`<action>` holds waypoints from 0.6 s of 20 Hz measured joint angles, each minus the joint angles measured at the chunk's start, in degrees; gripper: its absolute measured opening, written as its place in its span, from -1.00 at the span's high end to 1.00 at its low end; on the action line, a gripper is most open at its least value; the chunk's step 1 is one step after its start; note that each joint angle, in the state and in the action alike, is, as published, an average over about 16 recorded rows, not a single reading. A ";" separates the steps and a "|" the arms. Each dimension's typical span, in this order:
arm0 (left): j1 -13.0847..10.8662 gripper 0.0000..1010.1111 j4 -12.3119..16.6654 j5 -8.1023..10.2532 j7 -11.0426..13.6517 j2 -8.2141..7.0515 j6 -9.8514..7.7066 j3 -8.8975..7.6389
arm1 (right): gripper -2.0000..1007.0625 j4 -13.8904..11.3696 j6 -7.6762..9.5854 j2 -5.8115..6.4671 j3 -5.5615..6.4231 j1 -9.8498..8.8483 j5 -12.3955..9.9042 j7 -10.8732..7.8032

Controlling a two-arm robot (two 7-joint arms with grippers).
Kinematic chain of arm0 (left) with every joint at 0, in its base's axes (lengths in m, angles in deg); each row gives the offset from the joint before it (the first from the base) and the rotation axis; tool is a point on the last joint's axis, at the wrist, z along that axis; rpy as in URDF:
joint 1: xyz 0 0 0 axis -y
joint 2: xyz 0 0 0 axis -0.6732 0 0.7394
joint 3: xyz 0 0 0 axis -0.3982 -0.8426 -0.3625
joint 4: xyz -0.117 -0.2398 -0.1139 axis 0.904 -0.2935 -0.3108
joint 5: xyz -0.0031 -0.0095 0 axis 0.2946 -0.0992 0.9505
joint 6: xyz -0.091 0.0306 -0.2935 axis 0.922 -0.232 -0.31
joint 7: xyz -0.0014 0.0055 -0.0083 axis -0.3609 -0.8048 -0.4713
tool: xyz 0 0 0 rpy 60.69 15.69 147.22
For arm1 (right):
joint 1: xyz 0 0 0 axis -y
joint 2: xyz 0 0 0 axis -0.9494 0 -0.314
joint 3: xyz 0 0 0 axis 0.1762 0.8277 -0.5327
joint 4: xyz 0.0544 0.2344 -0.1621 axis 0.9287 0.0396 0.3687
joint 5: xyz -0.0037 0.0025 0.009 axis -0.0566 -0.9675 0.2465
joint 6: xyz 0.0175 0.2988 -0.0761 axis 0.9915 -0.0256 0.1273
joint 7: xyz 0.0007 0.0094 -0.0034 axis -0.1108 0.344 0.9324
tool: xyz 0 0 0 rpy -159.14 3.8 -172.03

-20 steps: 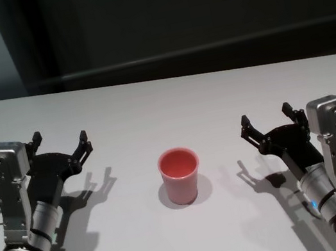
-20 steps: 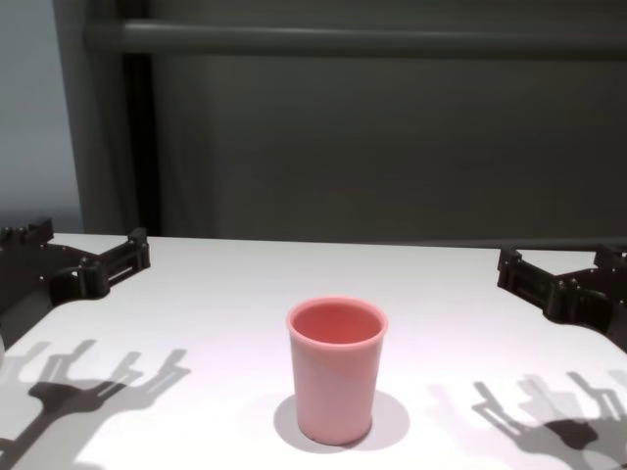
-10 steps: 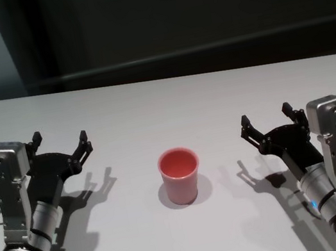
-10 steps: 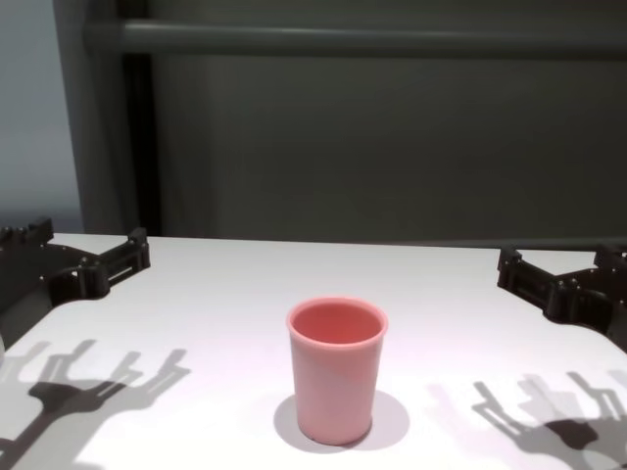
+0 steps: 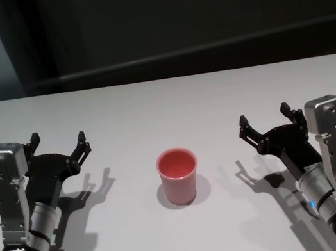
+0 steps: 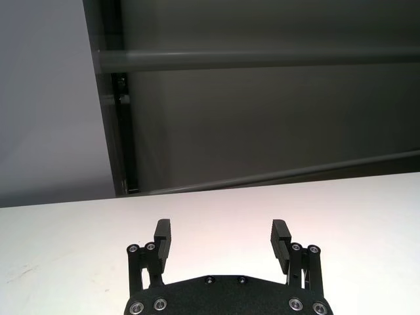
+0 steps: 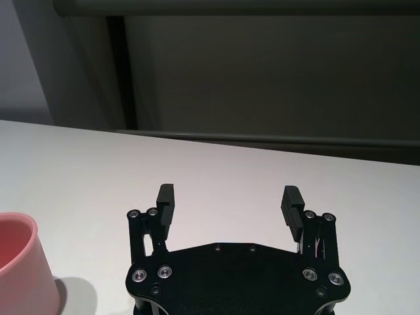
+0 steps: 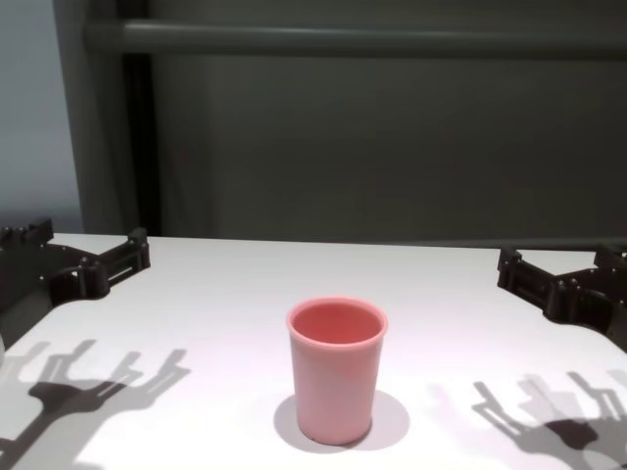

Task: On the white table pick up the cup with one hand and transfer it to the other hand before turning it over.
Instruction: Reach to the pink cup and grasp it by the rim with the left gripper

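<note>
The pink cup [image 5: 178,176] stands upright, mouth up, on the white table [image 5: 163,100], midway between my two arms; it also shows in the chest view as the cup [image 8: 336,368] and at the edge of the right wrist view as the cup [image 7: 23,269]. My left gripper [image 5: 58,143] hovers open to the cup's left, well apart from it, with nothing between its fingers [image 6: 162,236]. On the other side my right gripper [image 5: 264,119] is open too and holds nothing, about the same distance from the cup.
A dark wall with a horizontal rail [image 8: 353,39] runs behind the table's far edge. The arms cast shadows [image 8: 88,387] on the tabletop on both sides of the cup.
</note>
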 joint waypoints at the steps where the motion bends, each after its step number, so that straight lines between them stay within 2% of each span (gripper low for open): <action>1: 0.03 -0.99 -0.14 -0.06 0.10 0.00 0.05 -0.03 | -0.99 0.00 0.00 0.00 0.00 0.00 0.00 0.00; 7: 0.44 -0.99 -1.14 -0.83 1.18 -0.14 0.37 -0.24 | -0.99 0.00 0.00 0.00 0.00 0.00 0.00 0.00; 12: 1.04 -0.99 -1.48 -2.24 2.87 -0.87 0.52 -0.32 | -0.99 0.00 0.00 0.00 0.00 0.00 0.00 0.00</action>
